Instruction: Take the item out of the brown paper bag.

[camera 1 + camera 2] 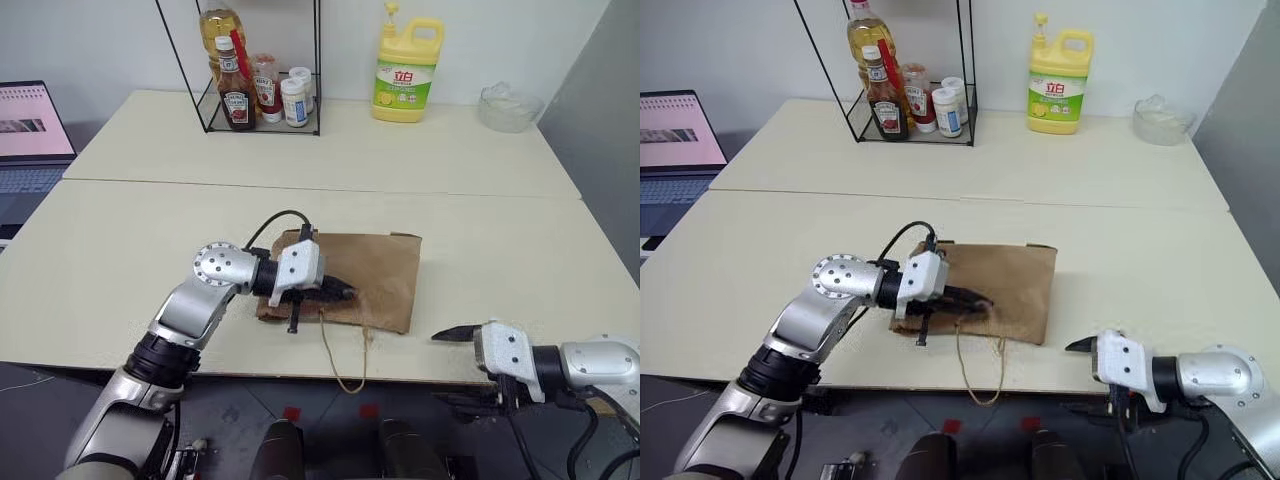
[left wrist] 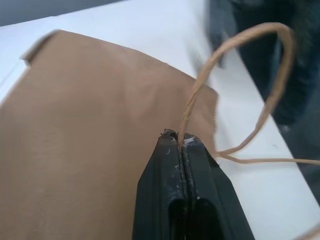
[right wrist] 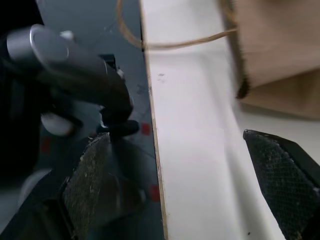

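The small kraft-brown paper bag (image 1: 358,275) lies flat on the cream tabletop (image 1: 500,260), its open edge toward the table's near side; the item said to be inside cannot be seen — the paper hides whatever it holds.

The left gripper (image 1: 340,293) sits over the bag's near edge, its two black fingers (image 2: 185,200) pressed together; in the left wrist view a thin looped twine handle (image 2: 240,75) runs into the seam between the fingertips, so the jaws are clamped on that handle. Beyond the fingertips the brown paper spreads flat; the handle's loop arches away from them toward the table's edge. A second twine loop (image 1: 345,365) hangs below this gripper, over the table's near edge.

The right gripper (image 3: 190,175) is spread wide and empty — its two textured pads (image 3: 87,175) stand well apart; it hovers at the table's near edge, well apart from the bag, which lies ahead of its fingertips.

Far beyond both hands stand a tall yellow detergent jug (image 1: 408,70) and a black wire rack of sauce bottles (image 1: 255,85).
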You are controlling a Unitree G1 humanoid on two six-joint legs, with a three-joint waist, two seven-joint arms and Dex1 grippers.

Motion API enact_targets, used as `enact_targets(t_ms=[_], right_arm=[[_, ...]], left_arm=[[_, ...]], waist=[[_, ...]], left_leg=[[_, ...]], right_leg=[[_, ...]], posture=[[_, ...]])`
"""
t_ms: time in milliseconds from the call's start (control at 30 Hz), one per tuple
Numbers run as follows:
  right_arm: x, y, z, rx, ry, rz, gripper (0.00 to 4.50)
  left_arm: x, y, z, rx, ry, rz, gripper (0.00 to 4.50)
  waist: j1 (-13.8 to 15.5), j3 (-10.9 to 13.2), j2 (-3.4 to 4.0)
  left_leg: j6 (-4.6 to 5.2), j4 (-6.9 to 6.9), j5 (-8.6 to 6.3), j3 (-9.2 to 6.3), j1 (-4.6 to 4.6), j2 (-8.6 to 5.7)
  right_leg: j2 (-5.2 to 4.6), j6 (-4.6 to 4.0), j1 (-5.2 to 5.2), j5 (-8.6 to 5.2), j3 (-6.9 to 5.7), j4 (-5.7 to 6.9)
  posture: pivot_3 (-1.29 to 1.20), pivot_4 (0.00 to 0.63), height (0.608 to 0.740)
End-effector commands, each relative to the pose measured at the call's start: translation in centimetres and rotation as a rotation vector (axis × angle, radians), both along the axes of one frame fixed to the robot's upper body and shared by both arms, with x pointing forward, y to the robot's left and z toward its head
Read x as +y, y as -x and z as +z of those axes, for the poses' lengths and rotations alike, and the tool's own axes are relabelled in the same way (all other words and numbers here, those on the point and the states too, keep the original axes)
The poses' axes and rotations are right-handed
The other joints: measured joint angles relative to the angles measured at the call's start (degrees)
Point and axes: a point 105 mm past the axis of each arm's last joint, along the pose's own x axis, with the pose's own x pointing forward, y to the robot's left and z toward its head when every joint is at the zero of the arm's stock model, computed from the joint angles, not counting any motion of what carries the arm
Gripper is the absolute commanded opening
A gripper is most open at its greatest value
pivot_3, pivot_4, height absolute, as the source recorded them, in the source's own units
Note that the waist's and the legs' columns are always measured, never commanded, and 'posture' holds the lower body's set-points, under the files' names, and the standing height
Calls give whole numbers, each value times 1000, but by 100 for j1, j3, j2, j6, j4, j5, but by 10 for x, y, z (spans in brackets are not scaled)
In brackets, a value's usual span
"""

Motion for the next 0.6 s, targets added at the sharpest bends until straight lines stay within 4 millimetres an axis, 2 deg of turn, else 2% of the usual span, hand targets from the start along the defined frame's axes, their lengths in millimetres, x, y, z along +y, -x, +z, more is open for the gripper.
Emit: enact_targets(t_ms=[33,133,367,600], right_arm=[[6,0,2,-129,-4,112,4500],[15,-11,14,-247,-60,149,4500],[34,-28,38,-493,-175,233,4500],[53,-25,35,-581,-224,355,4500]], left_arm=[[1,-16,21,5,88,106,22],[1,-23,27,31,115,154,22],[2,-20,26,21,102,155,22],[1,-25,31,17,119,182,22]], waist=[[-3,0,0],[-19,0,0],[-10,0,0],[0,0,1]], left_leg=[[0,0,0,0,0,0],[-1,1,1,0,5,0],[-2,0,1,1,15,-1],[-2,0,1,1,19,-2]], right_leg=[[0,0,0,0,0,1],[0,0,2,0,2,5],[0,-1,8,1,4,8],[-2,-2,11,1,4,9]], posture=[[0,150,740],[0,150,740],[0,150,740],[0,150,740]])
